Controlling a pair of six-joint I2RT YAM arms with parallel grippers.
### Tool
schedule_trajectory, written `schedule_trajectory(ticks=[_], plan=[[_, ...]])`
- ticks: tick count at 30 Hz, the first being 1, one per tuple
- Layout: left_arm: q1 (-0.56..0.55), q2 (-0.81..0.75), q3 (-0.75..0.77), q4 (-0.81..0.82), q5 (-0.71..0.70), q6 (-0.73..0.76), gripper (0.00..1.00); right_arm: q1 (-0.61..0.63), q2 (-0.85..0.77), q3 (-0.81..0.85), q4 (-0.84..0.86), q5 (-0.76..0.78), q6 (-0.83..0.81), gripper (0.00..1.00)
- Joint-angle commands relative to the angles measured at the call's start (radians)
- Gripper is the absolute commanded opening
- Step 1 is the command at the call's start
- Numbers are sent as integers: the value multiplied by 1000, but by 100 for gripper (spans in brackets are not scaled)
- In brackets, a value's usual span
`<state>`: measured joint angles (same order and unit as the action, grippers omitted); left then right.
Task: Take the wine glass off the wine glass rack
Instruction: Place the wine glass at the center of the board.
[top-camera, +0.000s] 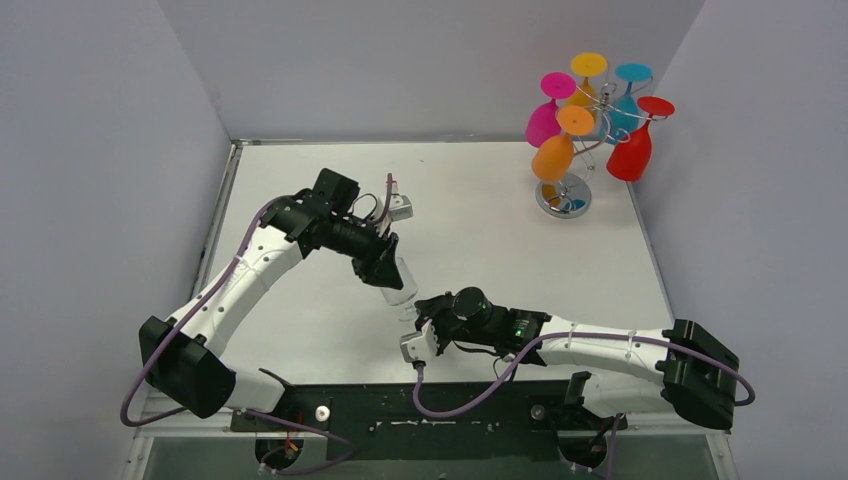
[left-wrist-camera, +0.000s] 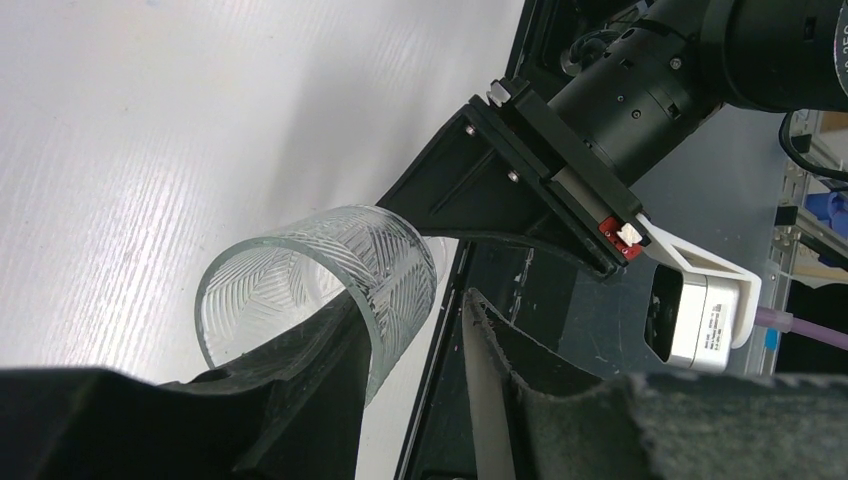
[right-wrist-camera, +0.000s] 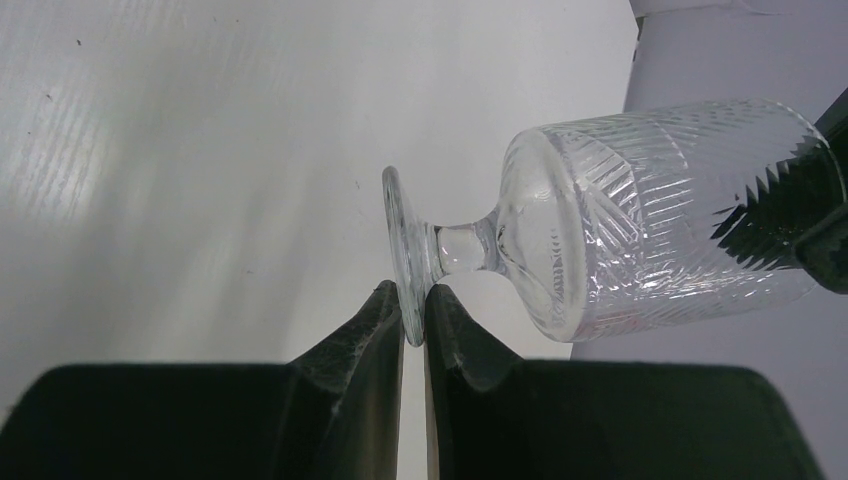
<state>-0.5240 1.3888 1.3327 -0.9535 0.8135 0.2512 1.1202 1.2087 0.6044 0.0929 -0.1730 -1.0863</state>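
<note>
Rack (top-camera: 563, 199) w/ 5 coloured glasses (top-camera: 553, 156)

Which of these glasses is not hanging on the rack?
The clear patterned glass, held by the right gripper; the five coloured glasses hang on the wire rack.

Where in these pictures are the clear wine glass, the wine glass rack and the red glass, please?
clear wine glass (right-wrist-camera: 640, 220): right wrist view, on its ribbed bowl.
wine glass rack (top-camera: 563, 200): top external view, on its shiny disc base.
red glass (top-camera: 630, 153): top external view, on its hanging bowl.
</note>
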Motion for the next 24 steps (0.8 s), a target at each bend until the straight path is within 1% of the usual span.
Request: schedule_trajectory(ticks=[1, 3, 5, 8, 11, 16, 21, 24], plan=[[-22, -15, 33, -65, 53, 2, 35, -2, -8, 9, 170, 57, -19, 0], [-26, -19, 18, -57, 51, -4, 33, -2, -5, 4, 187, 66, -17, 0], [-32, -18, 5, -53, 49, -6, 28, -2, -3, -1, 209, 77, -17, 0], [-39, -14, -5, -47, 47, -14, 24, -1, 3, 0, 220, 86, -21, 0], [-41, -14, -7, -39, 32, -21, 24, -2, 4, -1, 227, 87, -27, 0], [-41, -1, -5, -35, 22, -24, 31, -1, 2, 0, 216, 81, -46, 0], [-41, 12, 0, -32, 20, -17, 34, -1, -1, -3, 213, 80, -48, 0], [-39, 11, -6, -30, 16, -17, 40, -1, -11, -13, 216, 82, -48, 0]])
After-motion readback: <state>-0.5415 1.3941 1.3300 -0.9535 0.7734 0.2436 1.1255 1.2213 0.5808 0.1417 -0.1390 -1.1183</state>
